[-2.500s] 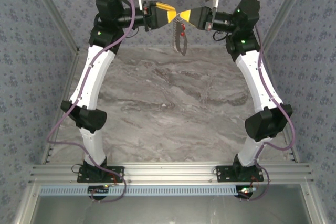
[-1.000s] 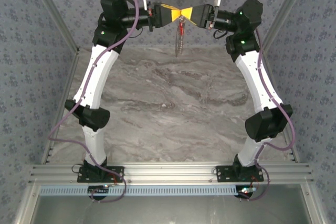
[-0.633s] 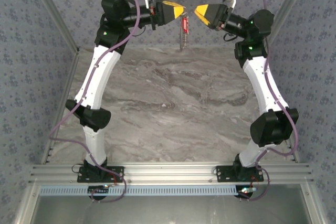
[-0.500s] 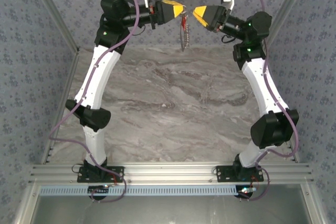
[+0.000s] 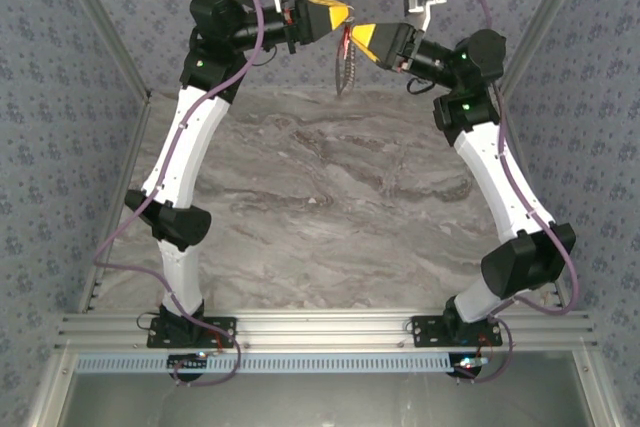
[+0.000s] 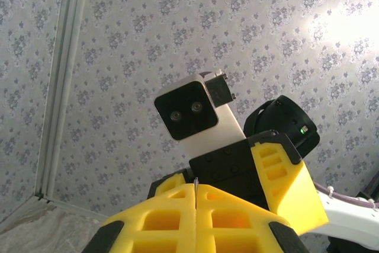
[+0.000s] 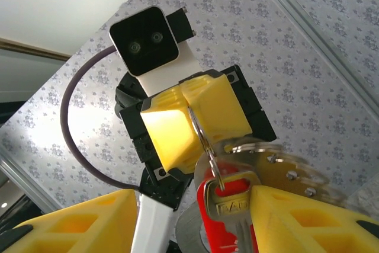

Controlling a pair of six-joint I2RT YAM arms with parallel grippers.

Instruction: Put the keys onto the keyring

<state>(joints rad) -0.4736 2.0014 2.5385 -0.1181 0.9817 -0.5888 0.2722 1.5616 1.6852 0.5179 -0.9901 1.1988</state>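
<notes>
My left gripper [image 5: 343,17] is held high at the back and is shut on the thin metal keyring [image 7: 200,131], whose edge pokes out between its closed yellow fingers [image 6: 195,189]. From that ring hang a red-headed key [image 7: 212,232] and a silver key [image 7: 238,208]. In the top view the bunch [image 5: 344,65] dangles under the left fingertips. My right gripper [image 5: 362,37] is open just right of it and slightly lower. The keys hang between its fingers [image 7: 195,223], close against the right finger [image 7: 308,217].
A long grey looped strap with metal studs hangs behind the keys on the same bunch. The marble tabletop [image 5: 320,197] lies far below both grippers. Patterned walls close in the back and sides, and the right arm's camera block [image 6: 195,111] faces the left wrist.
My right gripper opened and let go, swung away to the right, then came back in lower beside the hanging keys. The left gripper closed on the ring and barely moved.
</notes>
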